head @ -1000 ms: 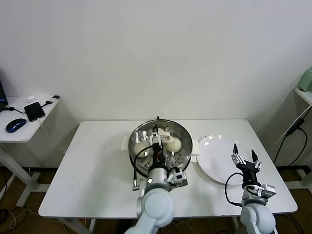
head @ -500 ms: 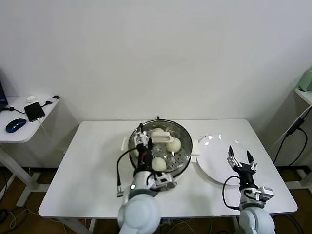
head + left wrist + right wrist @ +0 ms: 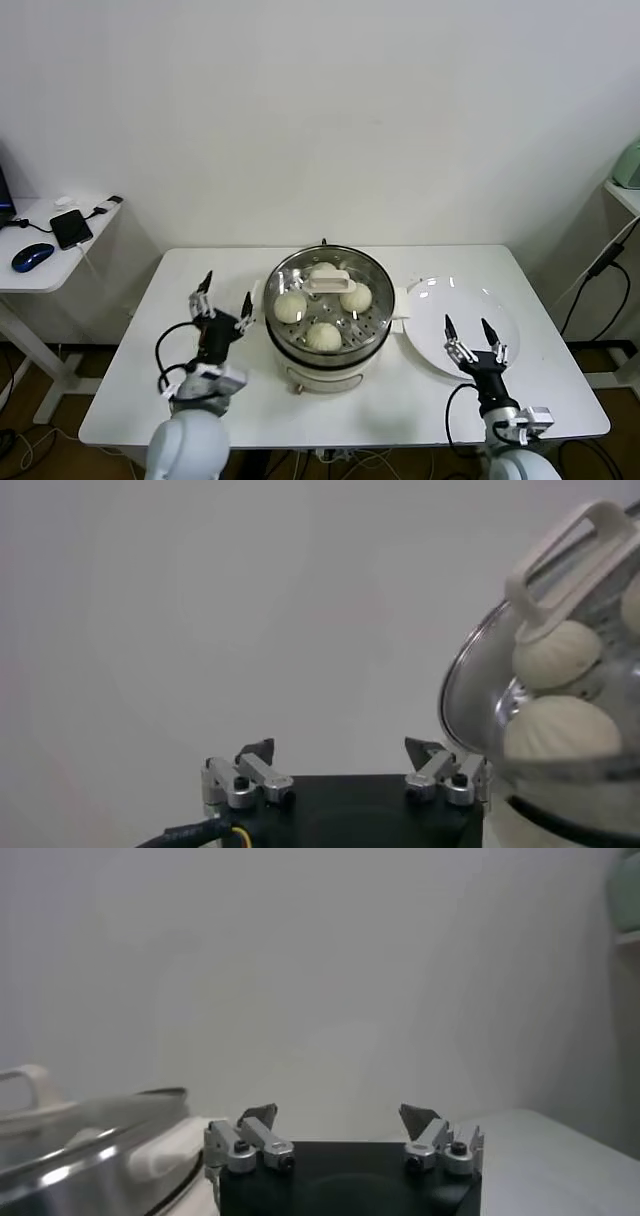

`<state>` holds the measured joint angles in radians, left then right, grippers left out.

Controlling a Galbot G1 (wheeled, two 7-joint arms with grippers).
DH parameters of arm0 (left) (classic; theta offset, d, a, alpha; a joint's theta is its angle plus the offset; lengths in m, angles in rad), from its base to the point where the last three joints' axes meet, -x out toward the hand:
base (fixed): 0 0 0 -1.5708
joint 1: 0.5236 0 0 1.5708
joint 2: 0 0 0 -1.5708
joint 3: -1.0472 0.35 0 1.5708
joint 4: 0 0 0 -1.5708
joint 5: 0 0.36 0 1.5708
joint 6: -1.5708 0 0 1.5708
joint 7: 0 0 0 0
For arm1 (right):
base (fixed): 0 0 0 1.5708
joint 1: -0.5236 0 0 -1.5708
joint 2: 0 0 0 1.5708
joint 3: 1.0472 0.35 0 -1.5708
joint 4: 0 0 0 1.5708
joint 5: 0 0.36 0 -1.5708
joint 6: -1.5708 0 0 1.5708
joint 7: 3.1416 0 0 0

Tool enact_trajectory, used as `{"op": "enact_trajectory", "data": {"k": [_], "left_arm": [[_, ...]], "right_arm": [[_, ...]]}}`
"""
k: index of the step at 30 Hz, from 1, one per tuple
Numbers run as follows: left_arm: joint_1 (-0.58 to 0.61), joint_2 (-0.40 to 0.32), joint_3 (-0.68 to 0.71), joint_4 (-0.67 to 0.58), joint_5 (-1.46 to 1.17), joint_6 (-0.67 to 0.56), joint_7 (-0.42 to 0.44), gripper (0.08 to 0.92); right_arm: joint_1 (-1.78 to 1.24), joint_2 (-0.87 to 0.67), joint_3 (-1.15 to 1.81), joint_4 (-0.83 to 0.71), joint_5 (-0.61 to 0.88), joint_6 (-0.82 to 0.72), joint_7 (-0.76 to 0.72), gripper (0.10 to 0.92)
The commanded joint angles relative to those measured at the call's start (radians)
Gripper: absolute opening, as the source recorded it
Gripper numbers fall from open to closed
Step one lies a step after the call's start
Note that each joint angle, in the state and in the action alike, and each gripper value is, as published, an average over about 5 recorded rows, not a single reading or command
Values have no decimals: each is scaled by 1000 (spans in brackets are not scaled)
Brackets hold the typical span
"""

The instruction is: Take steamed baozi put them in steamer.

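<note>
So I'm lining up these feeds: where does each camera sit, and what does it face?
Head view: high on the robot, looking down at the table, steamer, plate and both arms.
Left wrist view: behind the open left gripper, facing the wall past the steamer's baozi.
Right wrist view: behind the open right gripper, facing the wall.
All three share the steamer.

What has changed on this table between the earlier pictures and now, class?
The left claw drew back from above the steamer to its left side, open and empty, uncovering the steamed baozi inside. The right claw shifted slightly left and nearer the robot, over the white plate. Steamer and plate stayed put.
</note>
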<state>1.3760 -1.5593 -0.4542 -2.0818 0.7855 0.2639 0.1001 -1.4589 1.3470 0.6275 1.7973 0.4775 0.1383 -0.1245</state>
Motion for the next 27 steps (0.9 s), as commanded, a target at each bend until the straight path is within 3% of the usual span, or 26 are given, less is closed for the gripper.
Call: {"op": "enact_trajectory", "data": {"k": [1, 12, 20, 27], "left_arm": [[259, 10, -228, 72, -780, -338, -66, 823], [360, 5, -105, 60, -722, -222, -101, 823], [380, 28, -125, 23, -714, -205, -80, 823], [378, 20, -157, -19, -724, -146, -57, 823]], "right_arm": [[-108, 34, -29, 48, -95, -20, -34, 823], [-187, 8, -31, 114, -138, -23, -18, 823], [-285, -191, -64, 208, -40, -72, 72, 823], [-238, -174, -68, 151, -36, -64, 71, 823]]}}
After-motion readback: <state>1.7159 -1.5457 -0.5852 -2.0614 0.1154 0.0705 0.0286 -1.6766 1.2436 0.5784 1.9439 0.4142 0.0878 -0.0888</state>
